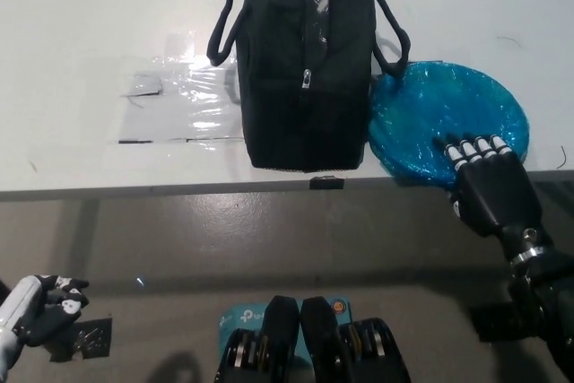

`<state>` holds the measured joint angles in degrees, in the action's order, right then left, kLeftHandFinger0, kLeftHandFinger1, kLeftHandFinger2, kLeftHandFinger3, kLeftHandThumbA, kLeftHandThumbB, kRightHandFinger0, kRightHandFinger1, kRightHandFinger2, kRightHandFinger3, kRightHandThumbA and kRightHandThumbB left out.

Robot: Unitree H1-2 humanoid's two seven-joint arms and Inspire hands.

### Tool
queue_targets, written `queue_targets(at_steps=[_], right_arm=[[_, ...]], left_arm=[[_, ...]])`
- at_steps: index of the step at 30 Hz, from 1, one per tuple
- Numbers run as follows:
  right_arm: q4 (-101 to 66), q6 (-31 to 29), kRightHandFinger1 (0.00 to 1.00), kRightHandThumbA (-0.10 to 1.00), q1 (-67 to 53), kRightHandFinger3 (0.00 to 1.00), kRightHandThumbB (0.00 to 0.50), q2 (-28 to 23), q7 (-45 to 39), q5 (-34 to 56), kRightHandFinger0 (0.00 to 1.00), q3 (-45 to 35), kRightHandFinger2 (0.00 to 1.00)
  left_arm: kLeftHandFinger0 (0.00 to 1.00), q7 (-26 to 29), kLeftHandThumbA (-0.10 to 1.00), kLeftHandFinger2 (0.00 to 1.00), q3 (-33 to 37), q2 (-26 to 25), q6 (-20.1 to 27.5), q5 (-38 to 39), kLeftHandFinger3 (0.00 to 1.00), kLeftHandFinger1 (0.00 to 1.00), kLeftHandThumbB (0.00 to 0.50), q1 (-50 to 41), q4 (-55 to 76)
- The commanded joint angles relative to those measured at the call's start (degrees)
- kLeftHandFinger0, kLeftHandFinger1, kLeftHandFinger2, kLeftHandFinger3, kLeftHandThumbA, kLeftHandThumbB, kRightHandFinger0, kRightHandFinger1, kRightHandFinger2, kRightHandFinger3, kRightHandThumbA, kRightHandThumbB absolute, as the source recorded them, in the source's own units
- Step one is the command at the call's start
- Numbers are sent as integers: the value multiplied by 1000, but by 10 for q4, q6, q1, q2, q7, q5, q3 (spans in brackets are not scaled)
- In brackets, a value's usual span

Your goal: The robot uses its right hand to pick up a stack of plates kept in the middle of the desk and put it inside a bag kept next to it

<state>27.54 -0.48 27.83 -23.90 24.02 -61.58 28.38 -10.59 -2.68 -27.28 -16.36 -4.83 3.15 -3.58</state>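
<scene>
Spanning the upper half of the head view, the bench (81, 42) is a smooth, pale, matte slab whose front edge runs straight across the picture, with grey floor (179, 248) below it. A patch of crinkled clear plastic film (179, 105) lies taped flat on the bench toward its front edge, shining where light catches its wrinkles. Just beside the film stands the bag (305, 69), a black, soft fabric holdall of boxy shape with rounded cord-like handles looping out on each side; its long axis runs from the bench's front edge toward the far edge, a zip pull hangs on its near end face, and a glimpse of glossy plastic shows at its top. Touching the bag's side toward the robot's right lies the stack of plates (448, 118), a flat round disc wrapped in glittering blue film, resting level near the front edge with its near rim reaching that edge; being round, it has no clear long axis. The black right hand (489, 181) reaches up from the lower right, back of the hand upward, with its fingers (471, 150) straight and close together, their pale-banded tips lying over the near rim of the stack and closing on it. The white left hand (40, 307) hangs low at the lower left over the floor, fingers loosely curled around nothing.
</scene>
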Motion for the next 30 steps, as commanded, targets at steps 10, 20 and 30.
queue_targets(at_steps=[10,20,30], right_arm=[[-20,-76,0,-100,-3,147,14,-20,31,26,0,11,0],[-58,-118,0,-100,-22,0,253,-3,-19,156,0,-56,43],[-245,165,1,-100,-36,357,77,160,-169,679,0,-389,386]], left_arm=[[624,-8,-100,753,14,-24,-11,-25,787,632,62,1,25],[650,-4,-92,778,15,-22,-15,-27,821,645,45,0,27],[696,-1,-2,795,15,-18,-16,-31,838,681,34,-11,29]])
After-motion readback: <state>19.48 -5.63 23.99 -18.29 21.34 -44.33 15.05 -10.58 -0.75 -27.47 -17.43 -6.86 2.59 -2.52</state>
